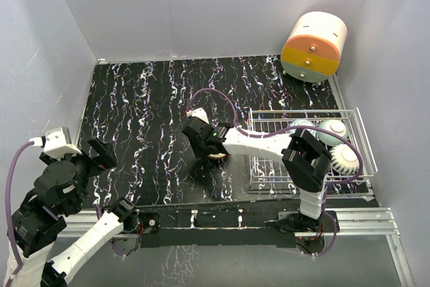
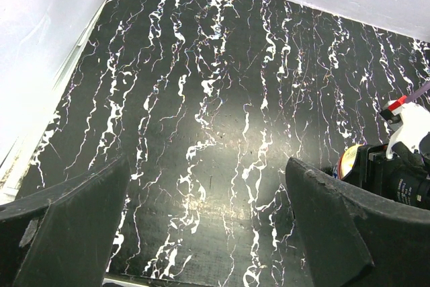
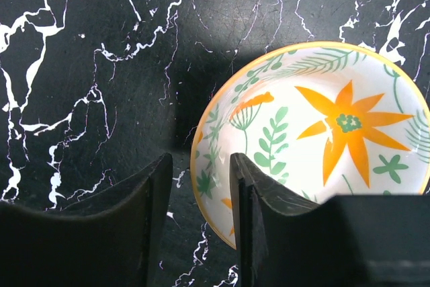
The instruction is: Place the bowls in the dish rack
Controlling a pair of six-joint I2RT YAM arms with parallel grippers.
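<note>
From above, the dish rack (image 1: 265, 166) lies well to the right of the right fingers (image 1: 213, 146), along the right edge of the black marbled surface (image 1: 148, 112). Three pale bowls (image 1: 332, 129) sit in its right part, and the part nearer the fingers is bare wire. The right fingers point down at a patterned bowl (image 1: 217, 156) near the middle of the surface, with open room to their left and beyond them up to the back wall. A cream-and-orange drawer unit (image 1: 314, 46) stands in the back right corner, past the rack. The left fingers (image 1: 102, 154) hang over the near-left corner, close to the side wall.

In the left wrist view, the left fingers (image 2: 336, 226) stand wide apart with only bare surface between them.

In the right wrist view, the right fingers (image 3: 154, 213) straddle the patterned bowl's (image 3: 322, 132) yellow rim at its left side. One is inside the bowl and one outside, a narrow gap apart. A dark strip shows between the outer finger and the rim, so they are not clamped.
</note>
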